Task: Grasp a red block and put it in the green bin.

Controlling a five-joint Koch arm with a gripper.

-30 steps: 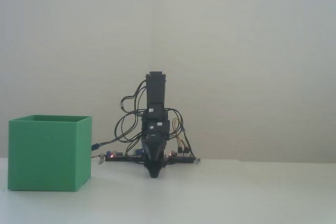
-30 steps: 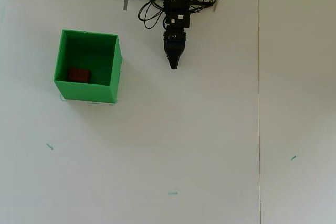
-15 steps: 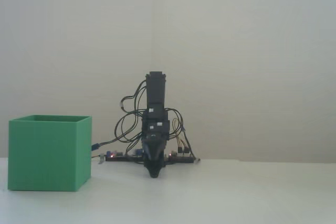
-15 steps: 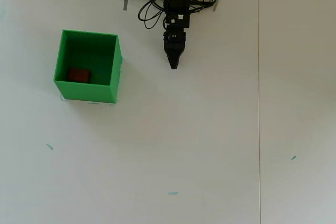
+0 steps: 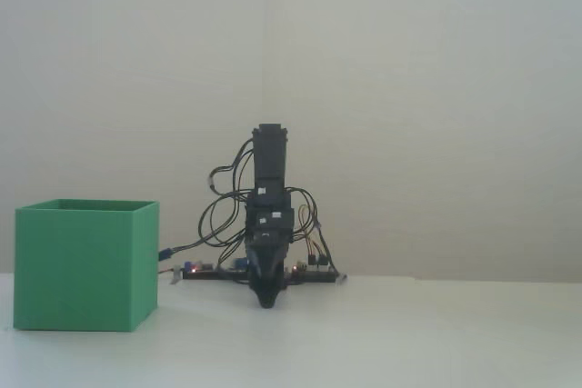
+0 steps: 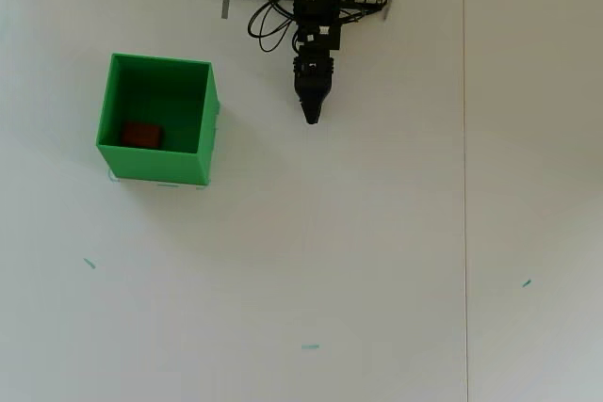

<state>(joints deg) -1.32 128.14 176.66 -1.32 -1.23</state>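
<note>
white table [image 6: 377,233] | small green marks [image 6: 310,346] | plain wall [image 5: 436,88]

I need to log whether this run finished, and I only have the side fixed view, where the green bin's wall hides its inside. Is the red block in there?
Observer: Yes. In the overhead view the red block lies on the floor of the green bin, near its lower-left corner.
Operator: Is the gripper over the bin?
Observer: No. The gripper is to the right of the bin in the overhead view, well apart from it.
Operator: Is it carrying anything?
Observer: Nothing shows at its tip; open or shut, I cannot tell.
</note>
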